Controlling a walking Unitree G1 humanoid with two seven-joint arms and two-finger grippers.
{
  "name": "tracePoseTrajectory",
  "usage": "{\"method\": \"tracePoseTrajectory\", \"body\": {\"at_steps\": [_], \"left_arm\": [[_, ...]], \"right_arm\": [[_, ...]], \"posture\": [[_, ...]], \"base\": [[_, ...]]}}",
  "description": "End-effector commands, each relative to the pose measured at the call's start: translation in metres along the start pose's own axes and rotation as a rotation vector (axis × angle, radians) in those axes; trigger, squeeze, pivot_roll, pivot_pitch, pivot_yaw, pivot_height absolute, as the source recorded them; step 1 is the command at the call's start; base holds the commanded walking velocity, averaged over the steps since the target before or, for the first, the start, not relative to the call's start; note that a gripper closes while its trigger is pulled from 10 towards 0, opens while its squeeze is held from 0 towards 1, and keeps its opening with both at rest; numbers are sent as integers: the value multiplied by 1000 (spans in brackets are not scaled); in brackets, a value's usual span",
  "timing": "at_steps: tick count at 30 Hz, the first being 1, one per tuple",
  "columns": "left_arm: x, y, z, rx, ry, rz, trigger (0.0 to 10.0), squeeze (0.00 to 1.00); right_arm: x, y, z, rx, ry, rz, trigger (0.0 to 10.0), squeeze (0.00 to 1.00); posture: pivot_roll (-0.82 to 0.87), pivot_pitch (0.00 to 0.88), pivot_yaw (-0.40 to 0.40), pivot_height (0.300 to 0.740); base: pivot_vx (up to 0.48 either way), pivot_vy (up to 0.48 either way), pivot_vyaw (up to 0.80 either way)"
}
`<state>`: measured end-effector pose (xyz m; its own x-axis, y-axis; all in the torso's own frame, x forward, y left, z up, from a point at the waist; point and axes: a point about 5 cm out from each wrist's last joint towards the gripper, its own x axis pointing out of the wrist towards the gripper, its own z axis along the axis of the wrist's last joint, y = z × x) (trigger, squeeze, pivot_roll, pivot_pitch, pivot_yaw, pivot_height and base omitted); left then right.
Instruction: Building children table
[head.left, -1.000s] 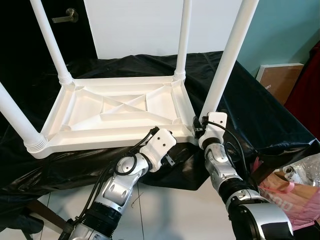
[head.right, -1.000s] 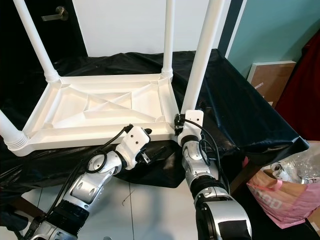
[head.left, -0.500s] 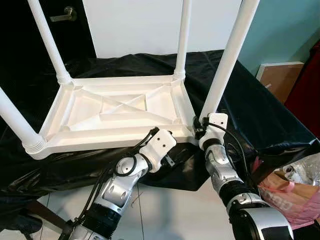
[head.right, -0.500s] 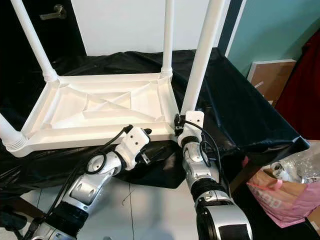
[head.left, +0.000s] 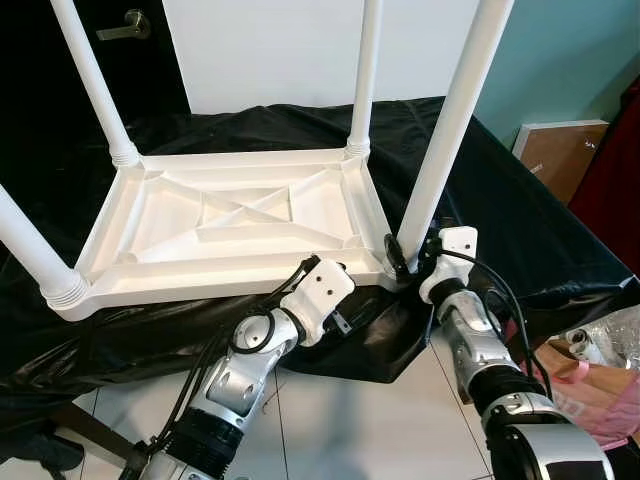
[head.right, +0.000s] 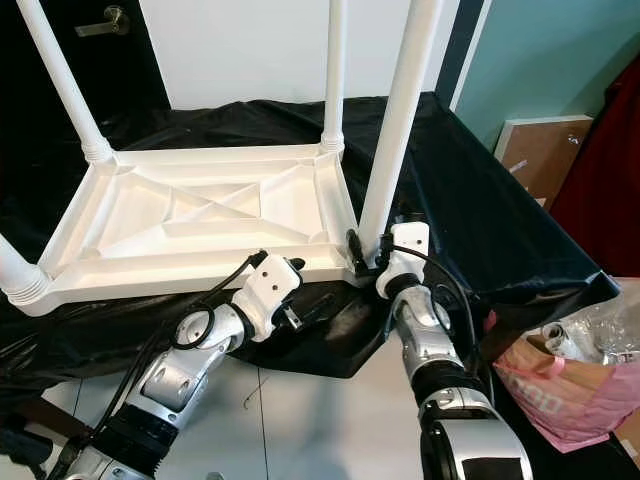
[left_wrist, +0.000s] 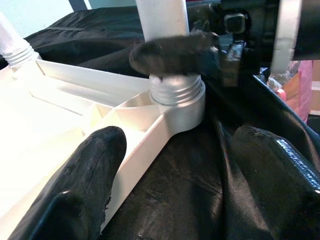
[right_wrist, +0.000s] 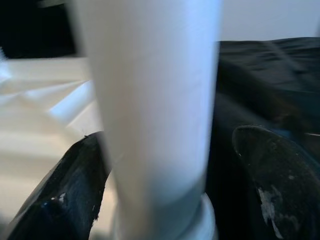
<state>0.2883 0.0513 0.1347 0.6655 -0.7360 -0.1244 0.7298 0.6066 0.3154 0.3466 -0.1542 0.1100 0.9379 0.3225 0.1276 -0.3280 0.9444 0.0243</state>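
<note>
White leg (head.left: 440, 150) between right tool (head.left: 405, 262) fingers

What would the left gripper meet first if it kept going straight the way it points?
Most likely the white table's corner socket, where the near leg screws in; the left gripper points at it, fingers spread. Depth is uncertain.

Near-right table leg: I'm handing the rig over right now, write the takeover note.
Right gripper: at the base of the near-right leg, fingers around it; one finger touches the leg, the other stands apart, so no firm clamp.
Left gripper: open, at the near edge of the upside-down white tabletop, close to that leg's corner socket, holding nothing.
Done: the tabletop lies on the black cloth with all four legs standing in their corners.
Left: the near-right leg may need more turns; check the others.
</note>
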Motion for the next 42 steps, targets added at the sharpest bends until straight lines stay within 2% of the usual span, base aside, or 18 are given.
{"method": "tracePoseTrajectory", "body": {"at_steps": [1, 7, 17, 18, 22, 23, 31, 38, 39, 40, 41, 42], "left_arm": [[-1, -2, -2, -3, 11, 0, 10000, 0], [1, -2, 0, 1, 10, -9, 10000, 0], [1, -3, -2, 25, 26, -21, 10000, 0], [1, -3, -2, 24, 26, -19, 10000, 0], [2, -2, -1, 25, 26, -15, 10000, 0], [3, 0, -1, 37, 28, -13, 10000, 0], [2, 9, 1, 52, 28, 20, 10000, 0], [4, 9, 0, 59, 29, 26, 10000, 0], [5, 11, 1, 50, 21, 35, 10000, 0], [5, 11, 1, 50, 21, 35, 10000, 0], [6, 13, 3, 39, 12, 46, 10000, 0], [7, 14, 3, 38, 9, 50, 10000, 0]], "right_arm": [[-4, 0, -6, -13, 44, 80, 10000, 0], [2, -1, -4, -83, 105, 197, 10000, 0], [18, 0, 8, -152, 145, 271, 10000, 0], [19, 0, 8, -160, 146, 275, 8000, 0], [21, 1, 8, -154, 158, 288, 8000, 0], [20, 2, 6, -157, 171, 296, 0, 0], [10, -2, -10, -117, 234, 242, 0, 0], [4, -6, -19, -89, 261, 172, 0, 0], [2, -5, -21, -72, 252, 159, 7569, 0], [2, -5, -21, -72, 252, 159, 7569, 0], [1, -3, -24, -52, 241, 142, 10000, 0], [0, -1, -26, -38, 240, 122, 10000, 0]], "posture": [[10, 0, -37, 740], [9, 0, -23, 740], [15, 0, -29, 740], [15, 0, -29, 740], [18, 0, -32, 740], [27, 0, -34, 740], [29, 0, -38, 740], [17, 0, -43, 740], [9, 0, -49, 740], [9, 0, -49, 740], [9, 0, -49, 740], [5, 0, -52, 740]], "base": [[0, 0, 0], [0, 0, 0], [0, 0, 0], [0, 0, 0], [0, 0, 0], [0, 0, 0], [0, 0, 0], [0, 0, 0], [0, 0, 0], [0, 0, 0], [0, 0, 0], [0, 0, 0]]}}
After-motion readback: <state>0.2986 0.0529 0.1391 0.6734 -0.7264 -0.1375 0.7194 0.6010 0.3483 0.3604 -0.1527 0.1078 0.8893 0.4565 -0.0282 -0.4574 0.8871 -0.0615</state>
